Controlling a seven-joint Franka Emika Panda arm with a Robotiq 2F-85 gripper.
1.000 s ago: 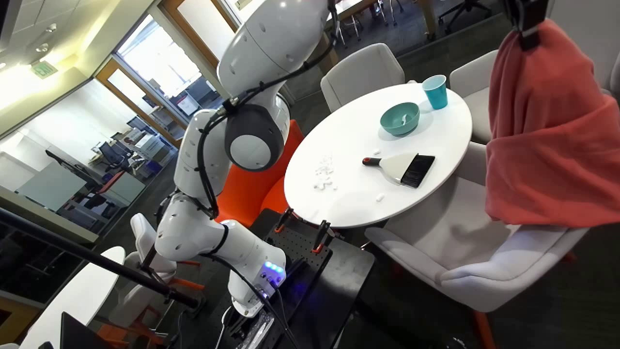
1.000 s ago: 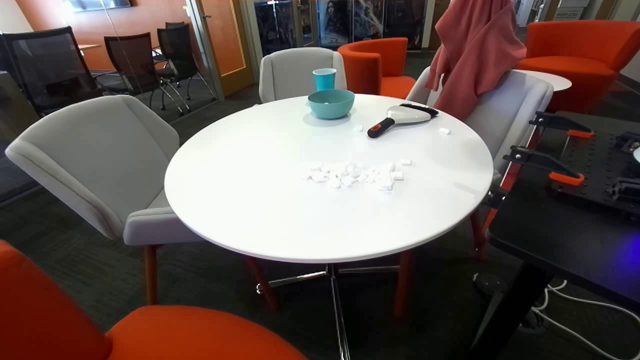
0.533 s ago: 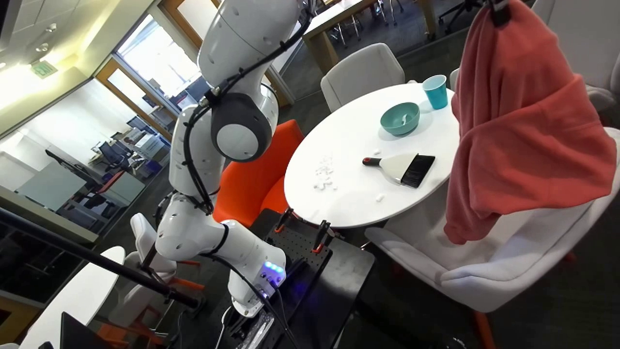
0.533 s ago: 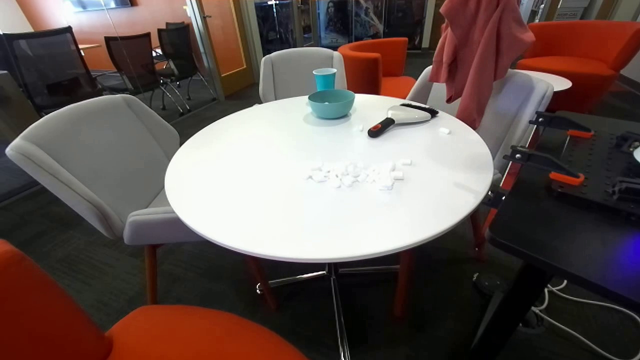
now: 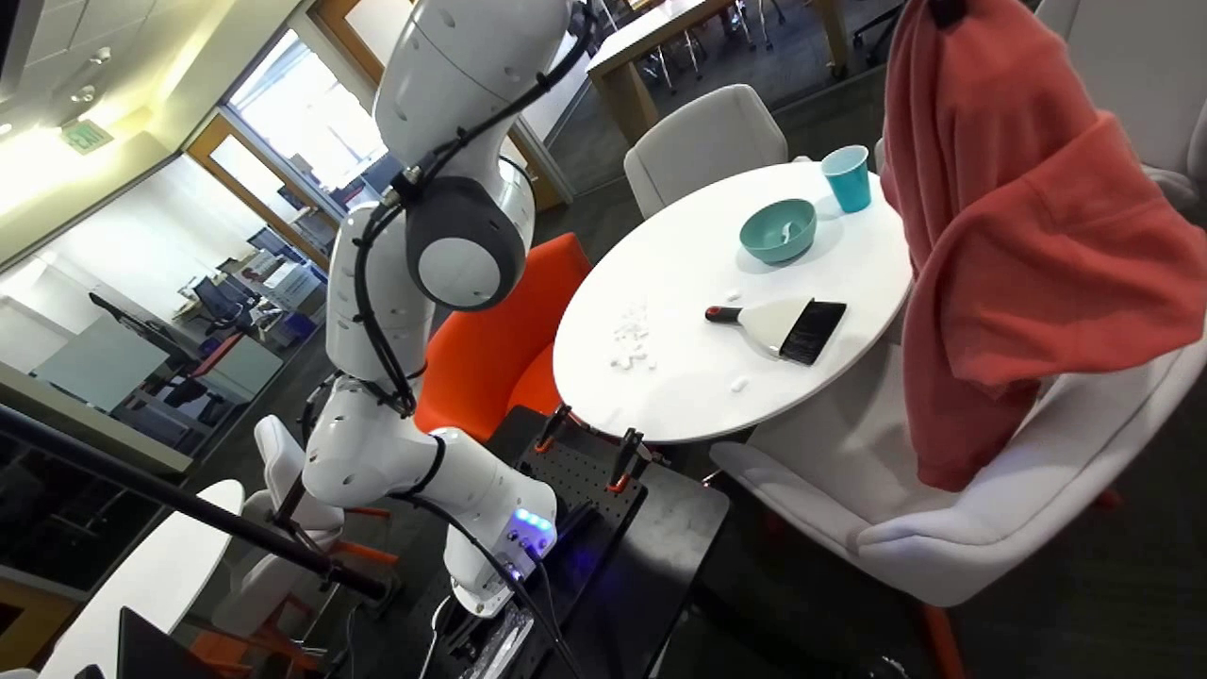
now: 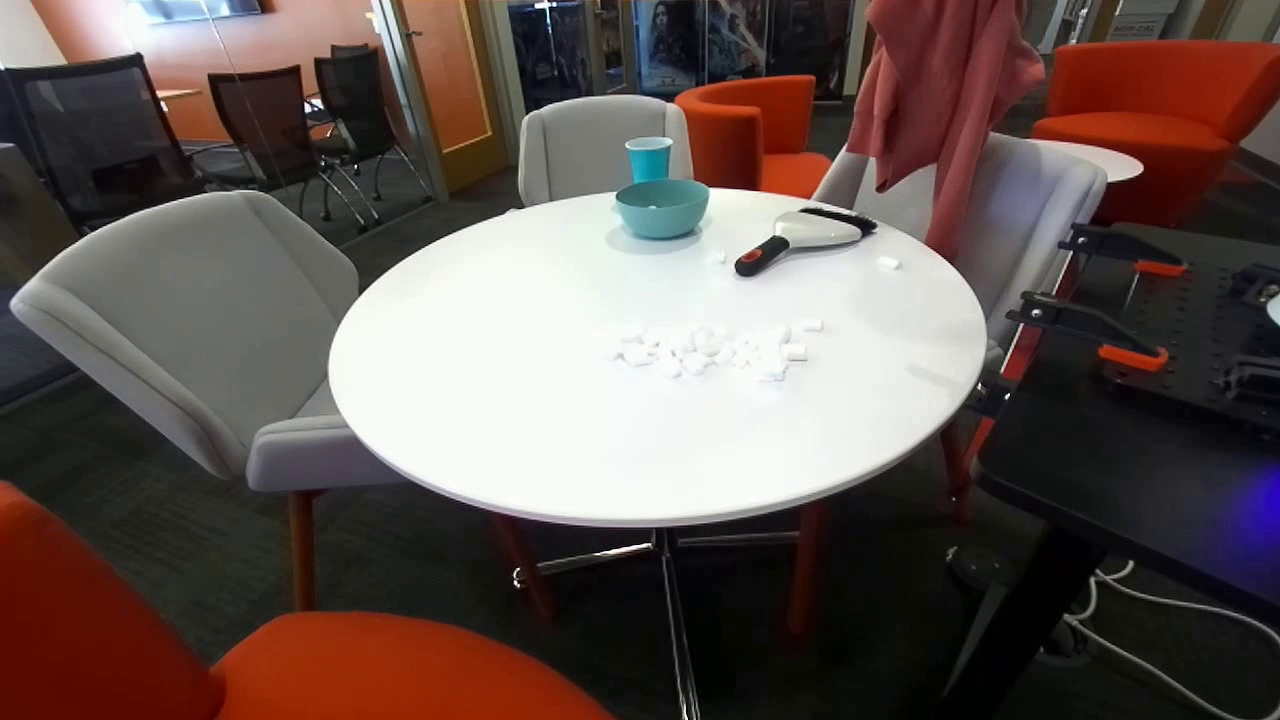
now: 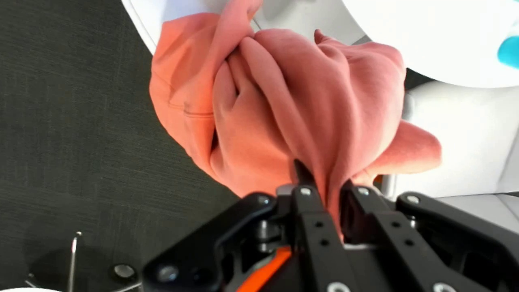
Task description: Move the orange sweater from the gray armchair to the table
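Gripper aloft and loaded. In the wrist view its fingers stood close together, a narrow gathered pleat of the orange sweater pinched between them; below the pinch the cloth spread into loose folds. The white robot arm ran up out of frame in an exterior view.

The sweater hung over the gray armchair, its lowest end in front of the seat; whether cloth touched upholstery could not be told. In both exterior views it dangled at the side of the table where that chair stood, not on the table itself.

On the table: a green bowl, upright, something white inside; a blue cup, upright, near the bowl; a brush lying down, dark handle toward the middle, black bristles toward the rim on the armchair's side. Loose white pieces lay in a patch, a few strays near the brush.

A bright orange chair stood by the table, well apart from the sweater. Black clamps sat at the edge of a black stand near the table.
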